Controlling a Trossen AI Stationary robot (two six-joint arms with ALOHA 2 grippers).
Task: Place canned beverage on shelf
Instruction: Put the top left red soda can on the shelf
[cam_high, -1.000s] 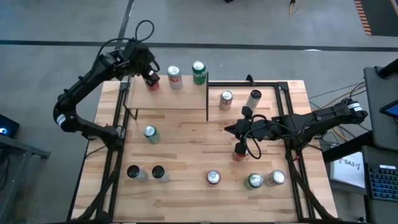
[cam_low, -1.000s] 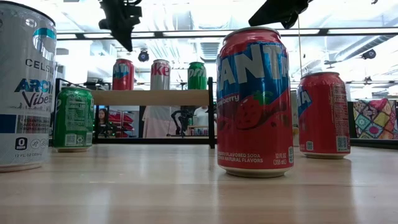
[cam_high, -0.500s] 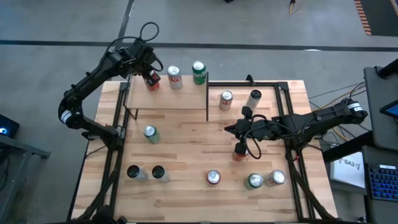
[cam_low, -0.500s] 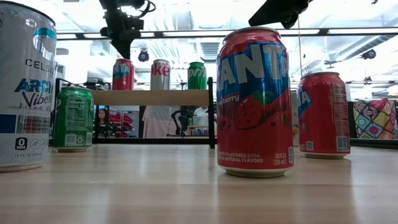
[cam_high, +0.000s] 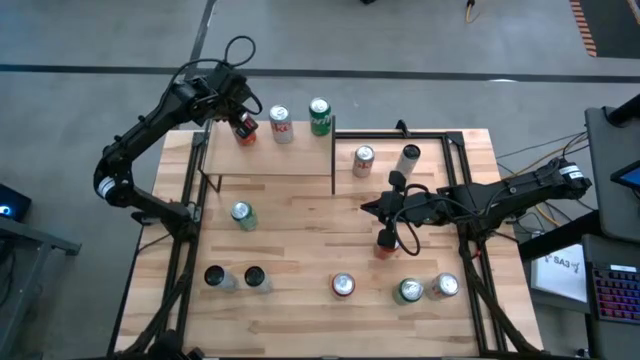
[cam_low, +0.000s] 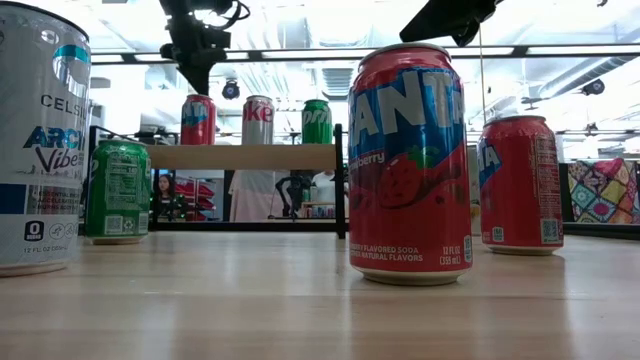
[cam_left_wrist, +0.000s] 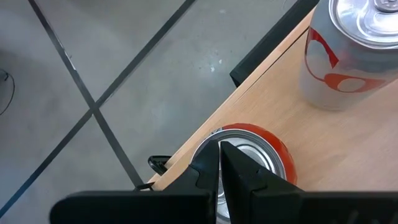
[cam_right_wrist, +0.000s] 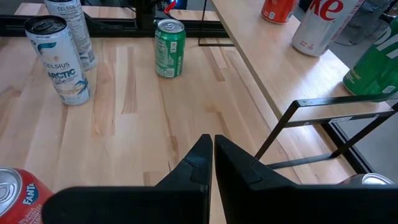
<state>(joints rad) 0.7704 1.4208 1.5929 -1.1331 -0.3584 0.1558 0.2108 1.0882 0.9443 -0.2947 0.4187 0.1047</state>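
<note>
Left gripper (cam_left_wrist: 219, 163) pinched shut, empty, right above the red can (cam_left_wrist: 264, 146) near the shelf (cam_high: 268, 158) edge, could easily knock it off.

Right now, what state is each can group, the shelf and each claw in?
Shelf: holds three upright cans.
Red can: upright on shelf, below left claw.
Left claw: shut, empty, above red can.
Right claw: shut, empty, over table.
Table cans: upright, untouched.
</note>
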